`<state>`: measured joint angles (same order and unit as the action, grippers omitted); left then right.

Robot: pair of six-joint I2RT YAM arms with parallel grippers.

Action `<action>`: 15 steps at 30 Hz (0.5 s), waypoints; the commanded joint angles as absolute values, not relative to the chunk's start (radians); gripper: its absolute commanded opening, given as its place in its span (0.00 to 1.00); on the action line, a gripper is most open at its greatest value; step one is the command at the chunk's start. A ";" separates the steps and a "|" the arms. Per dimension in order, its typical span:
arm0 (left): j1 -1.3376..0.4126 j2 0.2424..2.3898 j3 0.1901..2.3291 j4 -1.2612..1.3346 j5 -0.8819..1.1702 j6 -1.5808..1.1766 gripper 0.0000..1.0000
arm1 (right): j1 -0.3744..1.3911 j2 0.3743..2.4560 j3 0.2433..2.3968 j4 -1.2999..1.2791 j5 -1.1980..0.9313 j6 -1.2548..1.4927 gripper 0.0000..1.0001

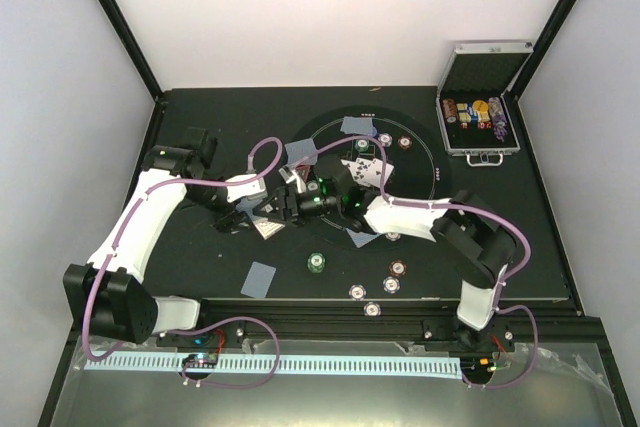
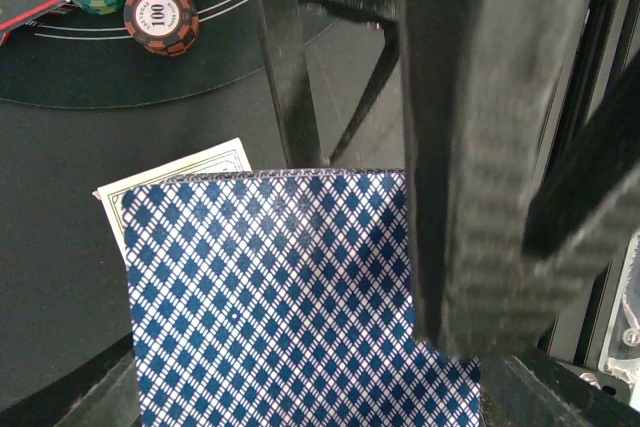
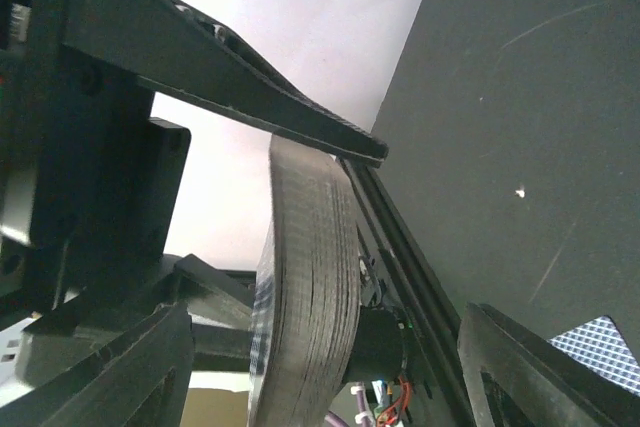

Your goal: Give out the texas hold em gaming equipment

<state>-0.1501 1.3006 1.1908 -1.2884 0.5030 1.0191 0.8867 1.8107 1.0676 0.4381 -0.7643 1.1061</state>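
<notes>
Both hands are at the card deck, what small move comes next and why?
Probably the right hand should slide one card off the deck: the left hand seems to clamp it edge-on, and a blue card back fills the left wrist view.

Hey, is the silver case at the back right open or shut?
Open. The silver case has its lid standing raised, and chip rolls show inside.
</notes>
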 commanded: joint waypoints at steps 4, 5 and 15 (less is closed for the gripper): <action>-0.144 1.304 1.229 -1.310 0.547 1.044 0.02 | 0.918 1.869 1.140 0.541 -0.795 1.169 0.73; -0.144 1.305 1.229 -1.310 0.546 1.044 0.01 | 0.921 1.878 1.148 0.544 -0.796 1.176 0.73; -0.144 1.299 1.224 -1.307 0.535 1.043 0.01 | 0.926 1.971 1.180 0.597 -0.822 1.237 0.62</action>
